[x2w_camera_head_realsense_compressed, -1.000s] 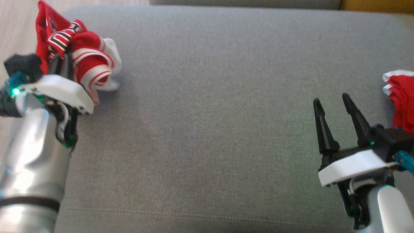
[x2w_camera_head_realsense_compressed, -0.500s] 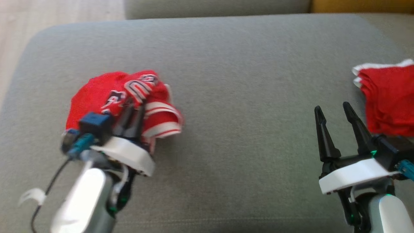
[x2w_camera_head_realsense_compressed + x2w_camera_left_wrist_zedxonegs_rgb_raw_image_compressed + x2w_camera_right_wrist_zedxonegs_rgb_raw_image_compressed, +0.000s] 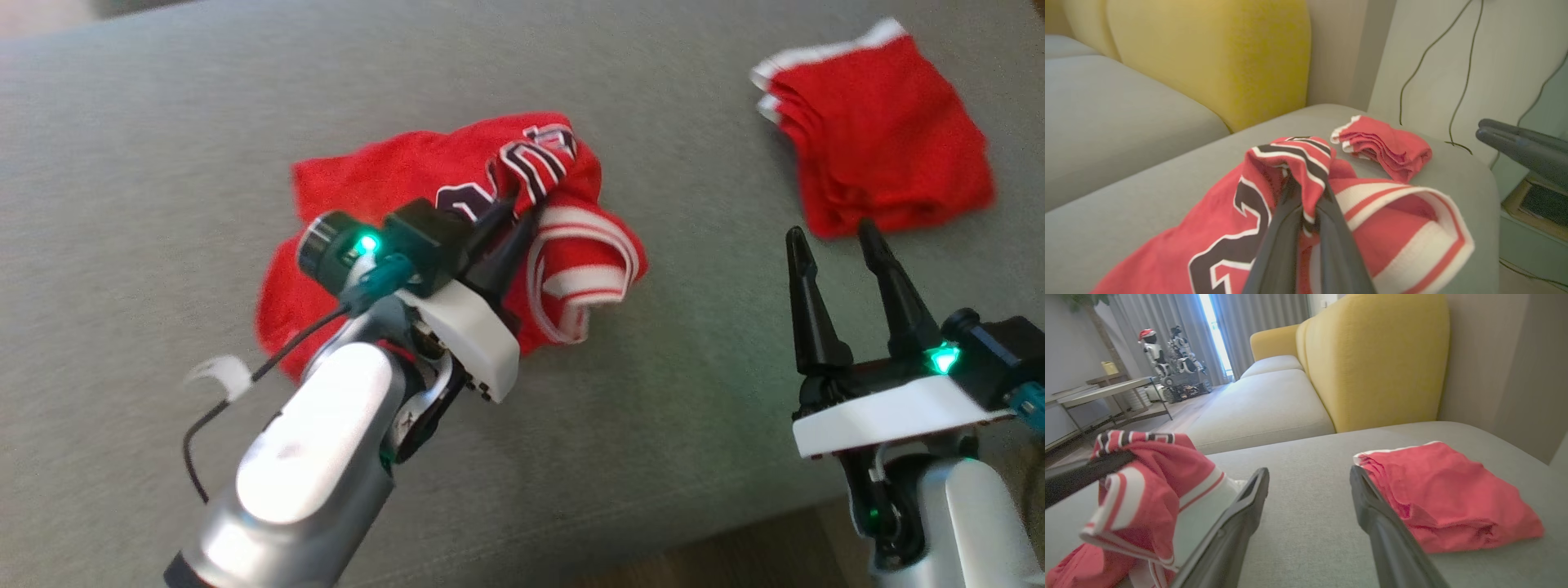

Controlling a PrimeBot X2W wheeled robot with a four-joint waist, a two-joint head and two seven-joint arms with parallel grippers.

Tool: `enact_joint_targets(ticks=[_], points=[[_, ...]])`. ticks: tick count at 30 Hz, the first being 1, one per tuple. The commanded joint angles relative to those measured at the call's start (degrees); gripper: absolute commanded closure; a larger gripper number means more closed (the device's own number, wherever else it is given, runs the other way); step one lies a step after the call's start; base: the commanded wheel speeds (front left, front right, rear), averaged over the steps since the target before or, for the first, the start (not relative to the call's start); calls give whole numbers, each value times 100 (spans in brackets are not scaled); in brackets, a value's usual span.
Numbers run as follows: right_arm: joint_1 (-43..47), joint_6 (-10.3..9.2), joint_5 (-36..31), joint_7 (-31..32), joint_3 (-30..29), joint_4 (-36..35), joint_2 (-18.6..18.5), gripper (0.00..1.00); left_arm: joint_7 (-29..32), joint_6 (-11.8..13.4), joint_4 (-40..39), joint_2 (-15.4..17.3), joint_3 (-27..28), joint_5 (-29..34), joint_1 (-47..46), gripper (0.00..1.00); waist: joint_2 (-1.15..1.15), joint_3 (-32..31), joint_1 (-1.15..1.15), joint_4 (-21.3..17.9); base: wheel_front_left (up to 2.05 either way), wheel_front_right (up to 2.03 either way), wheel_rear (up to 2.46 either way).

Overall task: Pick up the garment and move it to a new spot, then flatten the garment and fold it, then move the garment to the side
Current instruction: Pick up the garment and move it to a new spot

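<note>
Head view: left tool (image 3: 521, 212) pinches a fold of the red jersey (image 3: 367, 175) on the sofa cushion (image 3: 163, 122); right tool (image 3: 829, 233) gapes wide, empty, near a folded red garment (image 3: 882, 155).

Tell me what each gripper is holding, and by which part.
The left gripper is shut on the red jersey, pinching a bunched fold at its black-and-white lettering. The right gripper is open and holds nothing.

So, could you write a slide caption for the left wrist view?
Left gripper shut on a crumpled red-and-white jersey on the grey fabric cushion, folded red garment beyond.
</note>
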Motion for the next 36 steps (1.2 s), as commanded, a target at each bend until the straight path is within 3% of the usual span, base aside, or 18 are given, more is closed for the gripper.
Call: enact_joint_targets(ticks=[1, 5, 6, 7, 20, 23, 36], points=[[-227, 22, 91, -120, 157, -115, -20, 0, 103, -51, 4, 21, 107, 30, -211, 100, 0, 399, 0, -468, 0, 0, 0], [-263, 22, 195, -277, 189, 34, -20, 0, 312, -158, 424, 1, -32, -24, -260, 100, 0, 510, 0, -624, 0, 0, 0], [-265, 22, 208, -306, 190, 58, -20, 0, 342, -165, 504, -7, -51, -42, -250, 81, 0, 518, 0, -633, 0, 0, 0], [-268, 22, 218, -329, 188, 81, -20, 0, 345, -162, 558, -13, -66, -45, -244, 3, 0, 519, 0, -633, 0, 0, 0], [-235, 22, 89, -261, 137, 175, -20, 0, -101, 8, 236, 156, -1, -192, 337, 0, 0, 71, 0, 58, 0, 0, 0], [-214, 22, 14, -150, 120, 131, -19, 0, -346, 314, -37, 302, 259, -244, 655, 0, 0, -99, 0, 373, 0, 0, 0], [-19, 22, -119, 91, -24, 26, -19, 0, -1319, 1285, -364, 676, 1452, -438, 1425, 0, 0, -505, 0, 1045, 0, 0, 0]])
